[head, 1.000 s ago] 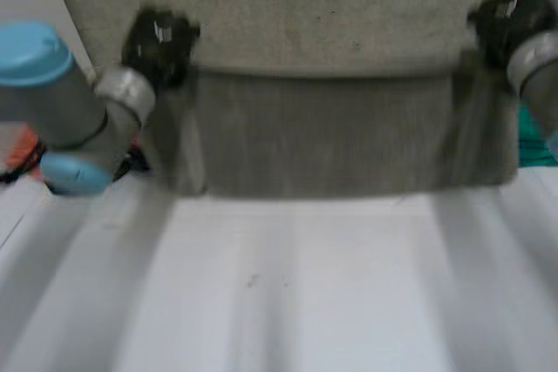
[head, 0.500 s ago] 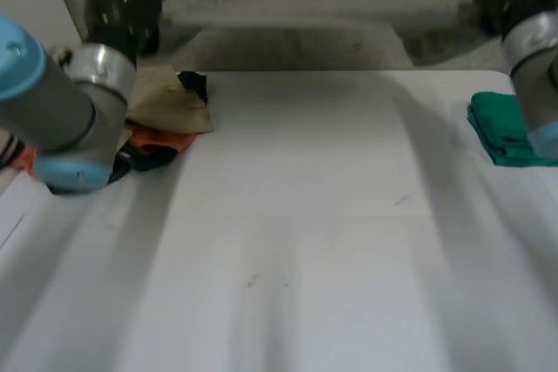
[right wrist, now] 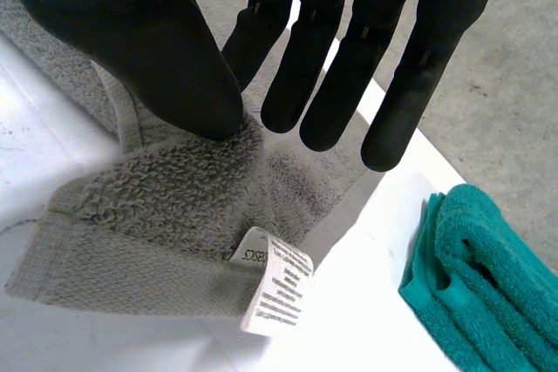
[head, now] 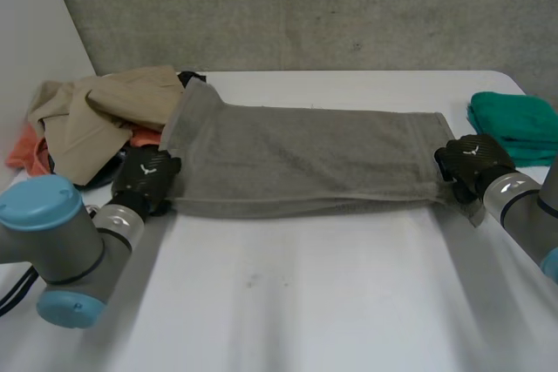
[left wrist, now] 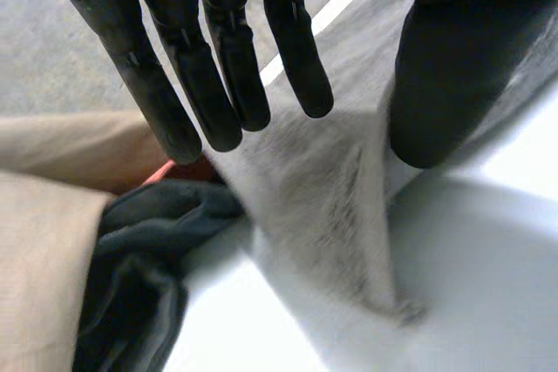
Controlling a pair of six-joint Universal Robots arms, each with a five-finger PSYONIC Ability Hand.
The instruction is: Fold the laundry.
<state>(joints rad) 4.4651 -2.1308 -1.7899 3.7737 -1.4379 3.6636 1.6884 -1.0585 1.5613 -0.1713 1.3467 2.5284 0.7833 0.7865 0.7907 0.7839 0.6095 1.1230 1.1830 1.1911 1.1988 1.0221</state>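
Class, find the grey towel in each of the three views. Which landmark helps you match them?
Head view: grey towel lying between left hand and right hand.
Left wrist view: its corner under the left hand.
Right wrist view: its labelled corner under the right hand.
Shared landmark: the white table beneath it.

White table before a rough grey wall, plain pale wall at left.

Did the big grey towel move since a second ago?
Yes. The grey terry towel came down and now lies flat on the white table.
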